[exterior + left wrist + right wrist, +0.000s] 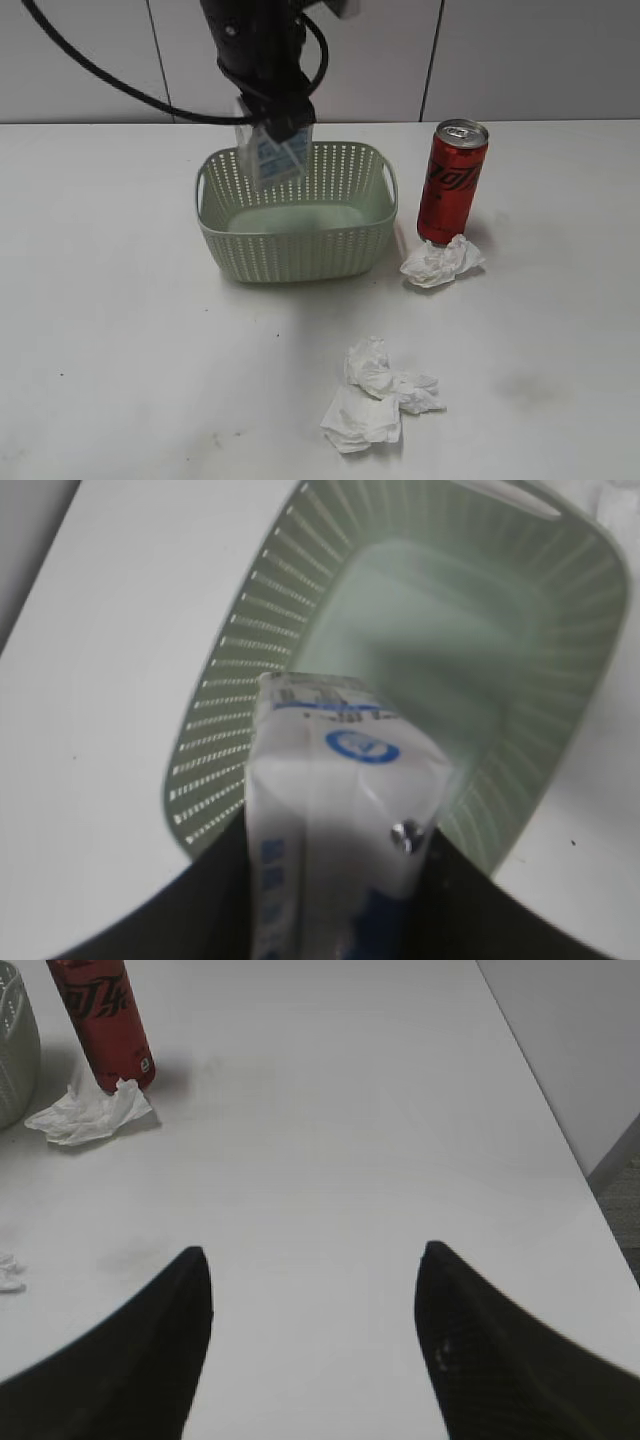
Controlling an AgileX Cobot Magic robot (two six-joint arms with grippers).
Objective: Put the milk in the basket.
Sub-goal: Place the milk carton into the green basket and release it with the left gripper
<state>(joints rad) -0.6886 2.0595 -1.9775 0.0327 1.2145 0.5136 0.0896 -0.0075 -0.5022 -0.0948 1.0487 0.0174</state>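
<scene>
While the left hand (272,140) hangs over the far left part of the pale green oval perforated plastic basket (300,245) in the exterior view, it grips the small white drink carton with blue printing, the milk (276,155), which sits above the basket's far rim and clear of its floor. The carton's long axis runs roughly up and down, slightly tilted. To the right of the basket stands a tall red drinks can (452,180), with a crumpled white tissue (441,262) touching its base; a second crumpled tissue (375,398) lies nearer on the white surface (120,330).

From the left wrist, the milk (335,820) fills the lower middle, clamped between the dark fingers, its far end pointing toward the basket (225,730). The open hollow lies directly beyond and below the carton, so the coming move looks like a short lowering and release straight into it; no reach sideways seems needed.

From the right wrist, the right hand (315,1335) stands spread and empty above bare surface, well right of the can (100,1020) and tissue (90,1115). Only an edge of the basket (15,1050) shows at far left, so the left arm is plainly the nearer one.
</scene>
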